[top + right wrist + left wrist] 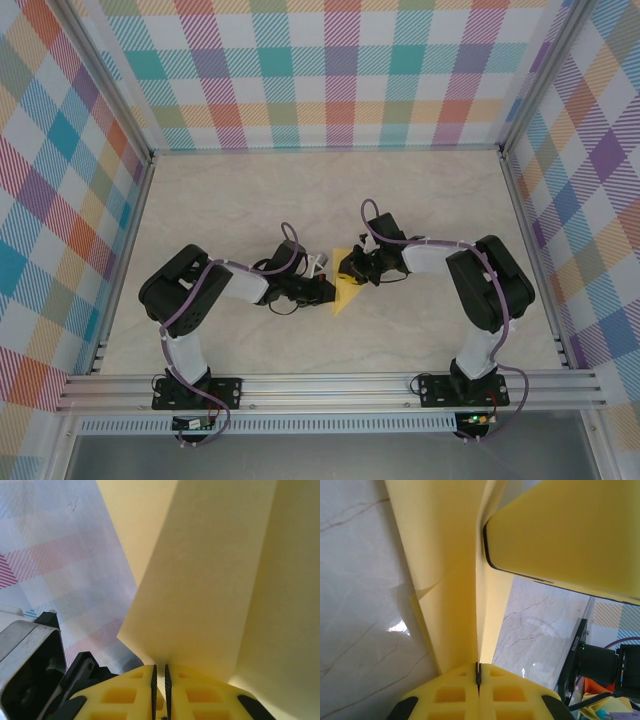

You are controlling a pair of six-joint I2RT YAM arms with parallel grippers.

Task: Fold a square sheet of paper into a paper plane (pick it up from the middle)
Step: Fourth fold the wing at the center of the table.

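Yellow-padded, the left pincer [478, 674] is clamped shut on a creased edge of the folded yellow sheet of paper [346, 296], which is between both arms over the middle of the pale marbled desk [250, 200], while the right pincer [159, 675] is at its other side, jaws nearly touching.

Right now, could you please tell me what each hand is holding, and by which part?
Only the left hand pinches the folded yellow paper, on a crease; the right hand holds nothing.
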